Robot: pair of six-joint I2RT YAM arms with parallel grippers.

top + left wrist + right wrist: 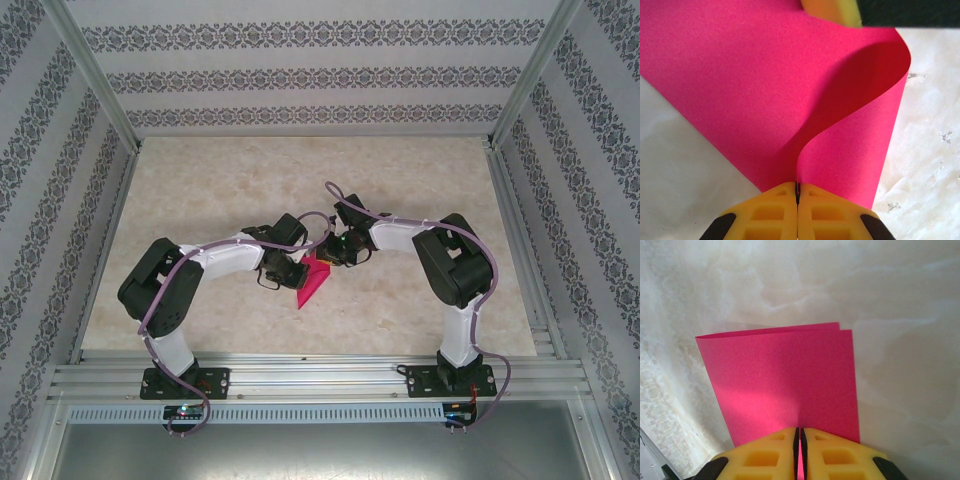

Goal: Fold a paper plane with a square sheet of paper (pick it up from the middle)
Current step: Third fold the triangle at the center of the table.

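We see the left gripper point(797, 189) clamped on a curling edge of the paper point(765, 90), the right gripper point(800, 434) slightly open over its doubled layers.

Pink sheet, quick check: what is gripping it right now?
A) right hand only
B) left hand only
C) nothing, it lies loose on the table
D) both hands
B: the left hand is closed on a curled edge of the pink sheet, and the right hand is still slightly open over its doubled layers.
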